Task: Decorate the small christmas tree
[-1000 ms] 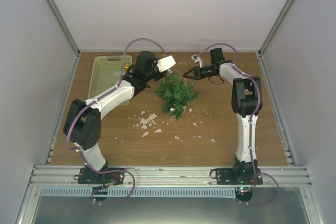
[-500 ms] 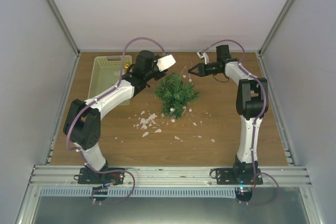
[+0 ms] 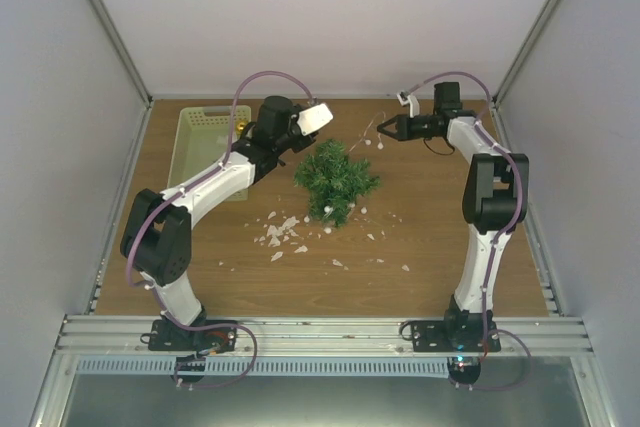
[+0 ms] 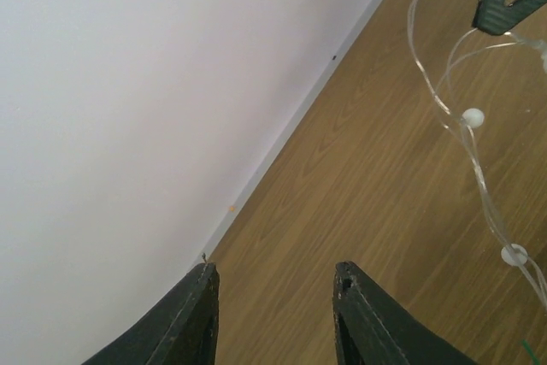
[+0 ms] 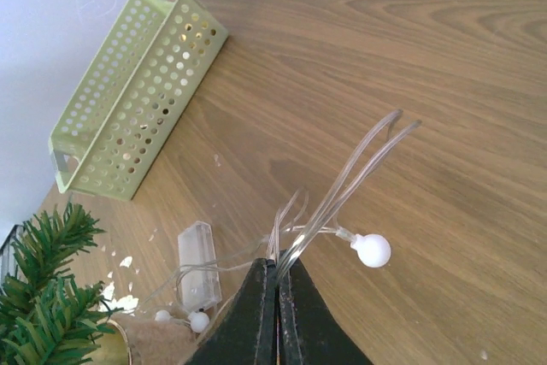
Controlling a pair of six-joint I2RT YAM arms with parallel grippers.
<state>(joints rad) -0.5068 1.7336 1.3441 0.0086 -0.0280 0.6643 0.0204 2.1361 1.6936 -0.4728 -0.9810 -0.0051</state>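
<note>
Over the last second the right pincer point(image 3: 384, 130) has drawn back from the crown of the small christmas tree point(image 3: 335, 179) toward the right rear of the worktop point(image 3: 430, 237). Meanwhile the left pincer point(image 4: 275, 273) has gone from closed to parted. The left has probably let go of the string of lights point(image 4: 471, 115), leaving the right to carry it alone, so most of the strand still hangs off the tree. The right pincer is clenched on the clear wire, with small white bulbs trailing from it. The left pincer's jaws stand partly apart, with nothing between them and touching nothing. The tree stands mid-worktop between the arms, right of the pale basket point(image 3: 190, 147), with white scraps point(image 3: 280, 232) lying in front of it.
</note>
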